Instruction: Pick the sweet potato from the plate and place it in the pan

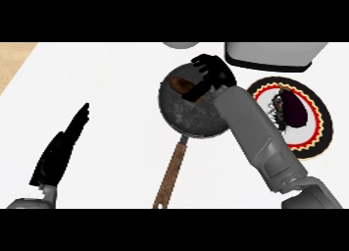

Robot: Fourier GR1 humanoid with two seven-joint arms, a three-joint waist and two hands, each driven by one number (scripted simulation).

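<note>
A: Where do we see the sweet potato?

B: Inside the dark pan, at its far edge, under our right hand. The fingers curl over it; we cannot tell whether they touch it.

A: And the plate?

B: Just right of the pan, partly behind our right forearm.

A: Our left hand?

B: Open, fingers straight, resting at the left, well apart from both, holding nothing.

Grey forearms, black robot hands

The right forearm is a smooth grey sleeve with a rounded segment near the lower edge, ending in a matte black right robot hand. The left robot hand is equally black, above a grey wrist cuff.
</note>
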